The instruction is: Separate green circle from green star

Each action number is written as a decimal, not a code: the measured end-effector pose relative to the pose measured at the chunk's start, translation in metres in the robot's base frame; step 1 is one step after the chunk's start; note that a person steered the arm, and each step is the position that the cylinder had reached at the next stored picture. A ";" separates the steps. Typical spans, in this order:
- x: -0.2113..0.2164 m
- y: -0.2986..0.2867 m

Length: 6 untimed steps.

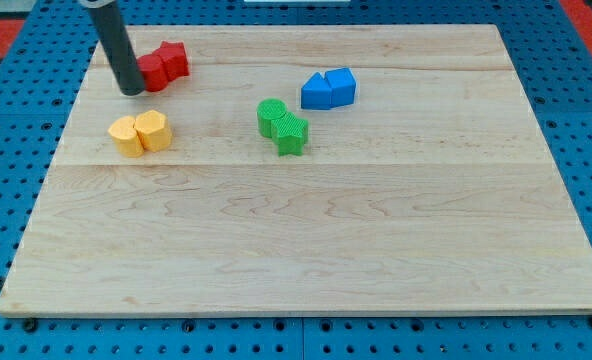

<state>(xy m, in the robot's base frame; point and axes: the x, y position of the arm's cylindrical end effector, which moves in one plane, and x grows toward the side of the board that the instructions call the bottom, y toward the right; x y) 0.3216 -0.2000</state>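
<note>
The green circle [271, 116] and the green star [292, 134] are seen touching each other near the middle of the board [306, 250], a bit toward its top edge, with the star just below and to the view's right of the circle. My tip [133, 92] is found far off by the top left corner, touching the red blocks [163, 66]. The red blocks could be bumped away when the tip is moved. Both green blocks could be pushed along together if they are hit from the side. The blue blocks [328, 89] nearby could be knocked too. No jaws are there, so nothing is held.
</note>
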 end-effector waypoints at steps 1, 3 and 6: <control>0.000 0.023; 0.005 0.040; 0.054 0.205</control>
